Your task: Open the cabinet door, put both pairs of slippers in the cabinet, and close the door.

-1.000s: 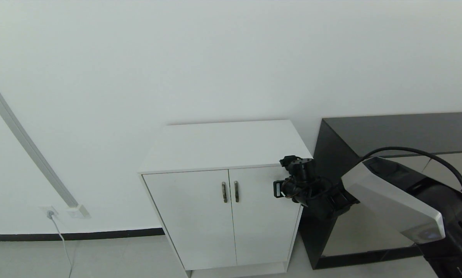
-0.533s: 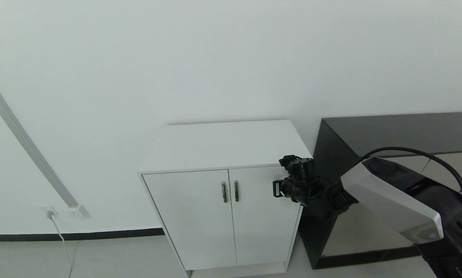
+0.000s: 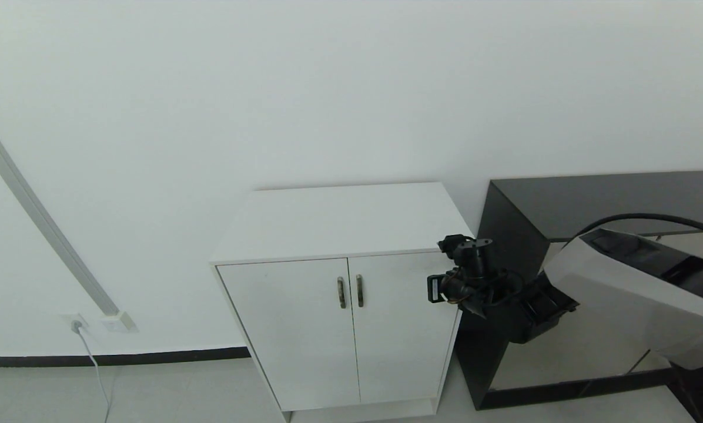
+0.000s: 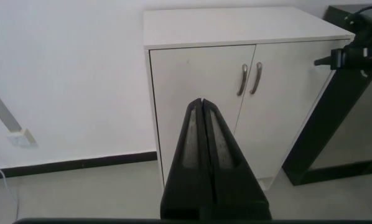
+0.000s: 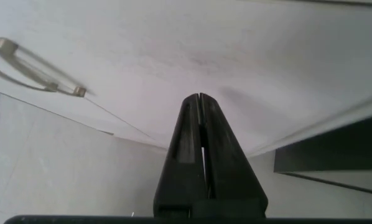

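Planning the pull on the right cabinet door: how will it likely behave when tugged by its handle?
The right door looks like a flat rigid panel, so it probably swings stiffly as one piece. Its handle is a slim, smooth-looking bar, so a grip may slip. The cabinet sits broad and low, so tipping seems unlikely.

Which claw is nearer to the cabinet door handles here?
Right. The right claw is close before the right door, beside the handles; the left claw hangs well back from the cabinet, facing its doors.
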Robot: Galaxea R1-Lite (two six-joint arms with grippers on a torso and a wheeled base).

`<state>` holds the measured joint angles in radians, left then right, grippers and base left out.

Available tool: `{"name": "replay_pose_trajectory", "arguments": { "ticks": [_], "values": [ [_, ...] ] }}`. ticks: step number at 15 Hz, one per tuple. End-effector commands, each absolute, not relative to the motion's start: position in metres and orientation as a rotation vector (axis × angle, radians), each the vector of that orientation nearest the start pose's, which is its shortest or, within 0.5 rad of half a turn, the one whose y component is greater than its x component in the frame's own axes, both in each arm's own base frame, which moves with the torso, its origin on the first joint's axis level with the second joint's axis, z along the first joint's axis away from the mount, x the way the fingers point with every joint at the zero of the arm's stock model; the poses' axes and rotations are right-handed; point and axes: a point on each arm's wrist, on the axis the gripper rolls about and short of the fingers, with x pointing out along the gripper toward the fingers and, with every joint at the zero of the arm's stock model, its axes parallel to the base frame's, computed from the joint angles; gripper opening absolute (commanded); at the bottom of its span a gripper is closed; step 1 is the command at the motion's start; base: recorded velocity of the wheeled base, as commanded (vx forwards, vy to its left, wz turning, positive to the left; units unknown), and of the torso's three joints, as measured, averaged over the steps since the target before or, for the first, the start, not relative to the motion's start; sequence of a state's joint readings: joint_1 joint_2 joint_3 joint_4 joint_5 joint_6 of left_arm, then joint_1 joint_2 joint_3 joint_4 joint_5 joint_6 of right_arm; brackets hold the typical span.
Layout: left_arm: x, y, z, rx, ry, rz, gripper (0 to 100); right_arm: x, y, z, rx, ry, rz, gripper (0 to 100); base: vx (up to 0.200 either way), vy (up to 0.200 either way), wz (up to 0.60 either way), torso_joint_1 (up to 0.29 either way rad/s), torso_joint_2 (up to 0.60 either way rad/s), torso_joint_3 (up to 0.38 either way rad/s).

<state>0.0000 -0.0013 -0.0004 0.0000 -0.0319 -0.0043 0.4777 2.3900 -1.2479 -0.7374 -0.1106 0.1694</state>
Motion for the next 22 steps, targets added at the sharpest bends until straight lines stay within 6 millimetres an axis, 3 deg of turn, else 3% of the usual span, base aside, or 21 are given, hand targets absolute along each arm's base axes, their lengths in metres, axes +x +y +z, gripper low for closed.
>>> {"name": "replay_pose_trajectory", "arguments": {
  "ticks": [1,2,6,10,14,17,18,22],
  "values": [
    [-0.023,-0.001,0.075,-0.005,0.000,-0.031,0,0.370,0.185,0.073,0.062,0.377,0.322,0,0.000,0.000,0.00,0.000,0.00,0.000],
    [-0.023,-0.001,0.075,-0.005,0.000,-0.031,0,0.362,0.177,0.077,0.063,0.375,0.314,0,0.000,0.000,0.00,0.000,0.00,0.000],
    [-0.023,-0.001,0.075,-0.005,0.000,-0.032,0,0.317,0.113,0.103,0.078,0.374,0.199,0,0.000,0.000,0.00,0.000,0.00,0.000],
    [-0.023,-0.001,0.075,-0.005,0.000,-0.032,0,0.276,0.061,0.113,0.061,0.379,0.004,0,0.000,0.000,0.00,0.000,0.00,0.000],
    [-0.023,-0.001,0.075,-0.005,0.000,-0.032,0,0.210,0.014,0.119,0.030,0.375,-0.173,0,0.000,0.000,0.00,0.000,0.00,0.000],
    [-0.023,-0.001,0.075,-0.005,0.000,-0.032,0,0.163,0.000,0.125,0.011,0.325,-0.211,0,0.000,0.000,0.00,0.000,0.00,0.000],
    [-0.023,-0.001,0.075,-0.005,0.000,-0.032,0,0.140,-0.001,0.124,-0.006,0.303,-0.198,0,0.000,0.000,0.00,0.000,0.00,0.000],
    [-0.023,-0.001,0.075,-0.005,0.000,-0.034,0,0.087,-0.001,0.120,-0.007,0.300,-0.132,0,0.000,0.000,0.00,0.000,0.00,0.000]
  ]
}}
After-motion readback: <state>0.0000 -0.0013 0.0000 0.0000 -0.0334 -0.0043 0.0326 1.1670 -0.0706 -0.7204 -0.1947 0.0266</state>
